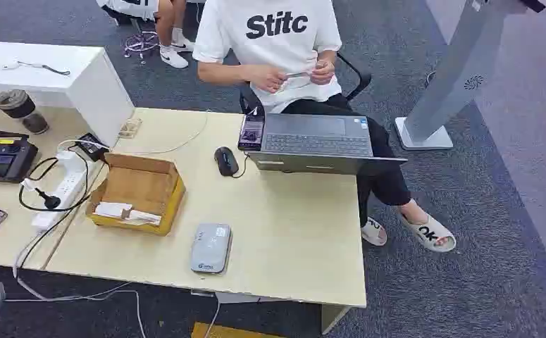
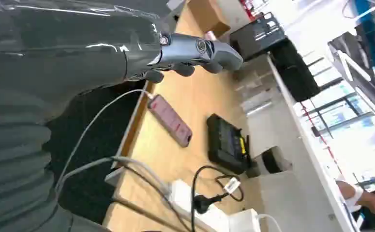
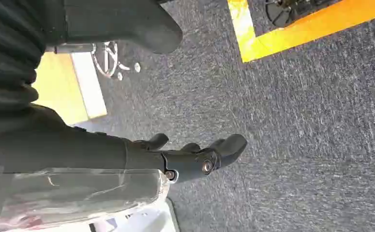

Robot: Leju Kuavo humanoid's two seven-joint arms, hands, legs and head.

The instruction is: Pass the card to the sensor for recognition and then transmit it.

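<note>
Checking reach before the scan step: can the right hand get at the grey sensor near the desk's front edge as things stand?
Probably yes. The sensor lies uncovered, apart from the cardboard box, and the right hand hangs empty over carpet.

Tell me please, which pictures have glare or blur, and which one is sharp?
Head view: evenly lit and sharp, the card reader and cardboard box are crisp. Left wrist view: the windows behind are blown out to white, and the left hand looks slightly soft. Right wrist view: the carpet is streaked with blur, and the right hand is dark.
</note>
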